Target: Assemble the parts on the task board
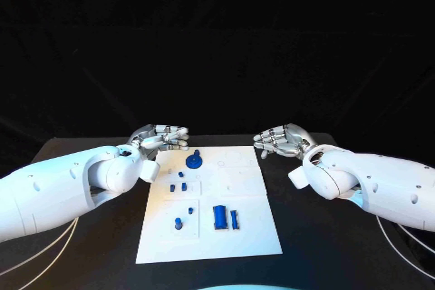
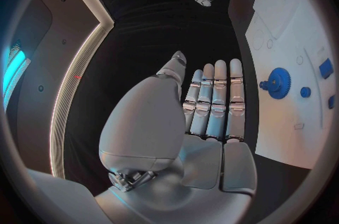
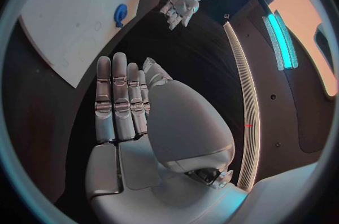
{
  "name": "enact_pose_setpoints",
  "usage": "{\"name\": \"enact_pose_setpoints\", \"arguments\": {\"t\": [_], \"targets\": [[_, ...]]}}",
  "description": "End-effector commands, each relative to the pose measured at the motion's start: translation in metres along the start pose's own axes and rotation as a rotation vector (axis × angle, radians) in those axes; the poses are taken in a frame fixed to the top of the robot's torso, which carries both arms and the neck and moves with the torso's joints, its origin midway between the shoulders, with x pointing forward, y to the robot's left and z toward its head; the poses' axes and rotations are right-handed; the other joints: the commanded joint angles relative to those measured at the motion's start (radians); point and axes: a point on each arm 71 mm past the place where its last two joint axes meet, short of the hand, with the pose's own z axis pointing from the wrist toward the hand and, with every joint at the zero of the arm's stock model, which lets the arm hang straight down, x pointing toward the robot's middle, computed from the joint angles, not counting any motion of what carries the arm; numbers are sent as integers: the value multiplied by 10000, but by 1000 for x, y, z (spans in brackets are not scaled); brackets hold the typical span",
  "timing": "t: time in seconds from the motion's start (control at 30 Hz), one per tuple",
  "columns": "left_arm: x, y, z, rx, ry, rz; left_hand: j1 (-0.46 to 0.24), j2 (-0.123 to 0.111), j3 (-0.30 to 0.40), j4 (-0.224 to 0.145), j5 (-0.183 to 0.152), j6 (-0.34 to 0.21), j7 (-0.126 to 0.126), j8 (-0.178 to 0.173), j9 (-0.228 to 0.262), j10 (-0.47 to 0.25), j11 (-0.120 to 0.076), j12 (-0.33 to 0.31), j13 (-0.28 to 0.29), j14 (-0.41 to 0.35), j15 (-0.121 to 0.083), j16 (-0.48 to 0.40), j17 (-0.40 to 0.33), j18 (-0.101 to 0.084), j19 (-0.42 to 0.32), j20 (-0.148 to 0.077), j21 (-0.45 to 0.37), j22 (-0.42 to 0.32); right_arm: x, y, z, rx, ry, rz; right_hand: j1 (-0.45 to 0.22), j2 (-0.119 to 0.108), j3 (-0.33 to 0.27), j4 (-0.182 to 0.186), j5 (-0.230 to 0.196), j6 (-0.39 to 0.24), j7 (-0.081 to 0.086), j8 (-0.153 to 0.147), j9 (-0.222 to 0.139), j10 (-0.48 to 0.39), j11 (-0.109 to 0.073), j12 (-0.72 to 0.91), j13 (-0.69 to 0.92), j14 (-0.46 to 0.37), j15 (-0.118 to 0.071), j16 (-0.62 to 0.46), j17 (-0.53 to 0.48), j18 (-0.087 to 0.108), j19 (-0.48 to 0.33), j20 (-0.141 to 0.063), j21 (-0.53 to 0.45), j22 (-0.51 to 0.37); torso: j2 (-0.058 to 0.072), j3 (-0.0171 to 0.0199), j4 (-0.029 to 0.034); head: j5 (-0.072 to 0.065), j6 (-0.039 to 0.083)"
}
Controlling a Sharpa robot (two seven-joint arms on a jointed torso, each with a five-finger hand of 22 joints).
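Observation:
The white task board lies in the middle of the table. A blue gear-shaped part sits near its far left; it also shows in the left wrist view and the right wrist view. Several small blue pieces lie down the left side. A large blue block and a slim blue bar lie nearer the front. My left hand hovers at the board's far left corner, fingers partly open, holding nothing. My right hand hovers past the far right corner, also holding nothing.
The black table surrounds the board on all sides. White cables trail under my left arm and more run under my right arm.

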Motion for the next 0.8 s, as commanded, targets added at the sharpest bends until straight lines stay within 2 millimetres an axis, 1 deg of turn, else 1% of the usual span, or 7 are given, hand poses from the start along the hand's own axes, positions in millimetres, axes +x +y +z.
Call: {"name": "enact_pose_setpoints", "arguments": {"t": [0.03,0.23,0.27,0.47,0.53,0.77,0.8], "targets": [[-5,0,7,630,-695,-769,40,129,-167,29,5,-222,-69,-109,-82,-200,128,-277,-148,-200,205,-821,-319,-30,-372,205,-647,-423,-9,1,11,-560,-347,1851,-65,-124,337,-29,-50,162,114,-271,-317,330,55,-638,-1064,-118,190,-1125,-784,151,-200,289,-521,-682,-208,2,89,86,273],[-4,6,17,808,-1011,-994,103,337,-660,10,-9,-572,-282,-142,-340,-625,500,-957,-555,-1061,690,-2681,-1144,-123,-1185,607,-2147,-1468,-15,-2,25,-693,-528,2113,-510,-320,954,-365,-130,632,164,-737,-882,1078,131,-1387,-2776,577,233,-2376,-1869,216,84,425,-778,-1934,-264,60,117,207,492],[-3,9,15,305,-658,-549,-4283,981,-1144,-540,-485,-3383,-734,-793,-1057,-3669,-66,-1645,-815,-3478,174,-3236,-1638,-514,-3324,-274,-2569,-2134,-16,-5,23,-235,-762,1227,-4906,58,334,-708,-586,-2493,-379,-1388,-1584,-2312,-244,-1848,-3069,-2915,-667,-2705,-2578,-378,-2825,-176,-1422,-4185,-200,23,87,163,416],[1,10,14,405,-792,-479,-5792,981,-1144,-738,-485,-4408,-875,-793,-1057,-4819,-230,-1645,-1544,-4425,46,-3662,-1925,-641,-4137,-555,-2893,-2496,-11,-4,20,-311,-936,1417,-6556,58,239,-884,-767,-3534,-568,-1388,-1904,-3419,-372,-2106,-3377,-4065,-667,-2976,-2959,-455,-3773,-383,-1422,-5137,-242,97,241,115,562],[6,10,12,517,-937,-401,-6697,981,-1144,-857,-485,-4994,-967,-793,-1057,-5448,-335,-1645,-1544,-4938,-59,-3799,-2038,-734,-4590,-737,-2993,-2643,-6,-3,16,-384,-1127,1621,-7470,58,111,-1588,-868,-4166,-676,-1388,-2054,-4107,-1128,-2208,-4154,-4772,-667,-3060,-3118,-547,-4362,-511,-1422,-5615,-287,179,409,62,722],[29,12,2,1137,-1678,41,-8640,981,-1144,-1097,-485,-6253,-1759,-793,-1057,-6813,-583,-1645,-1544,-6036,-944,-4077,-2276,-944,-5556,-1127,-3884,-2960,18,4,-5,-605,-2129,2563,-9438,58,-172,-1588,-1732,-5526,-918,-1388,-2379,-5578,-1128,-3098,-4154,-6287,-667,-3770,-3456,-764,-5623,-779,-1422,-6639,-427,431,931,-101,1218],[33,12,0,1253,-1807,125,-8872,981,-1144,-1128,-485,-6400,-1759,-793,-1057,-6977,-614,-1645,-1544,-6166,-944,-4124,-2999,-945,-5674,-1171,-3884,-2999,21,5,-8,-617,-2278,2687,-9684,58,-207,-1588,-1732,-5697,-1647,-1388,-2420,-5761,-1128,-3098,-4154,-6476,-667,-3770,-3500,-764,-5781,-813,-1422,-6768,-436,446,962,-110,1247]]}}
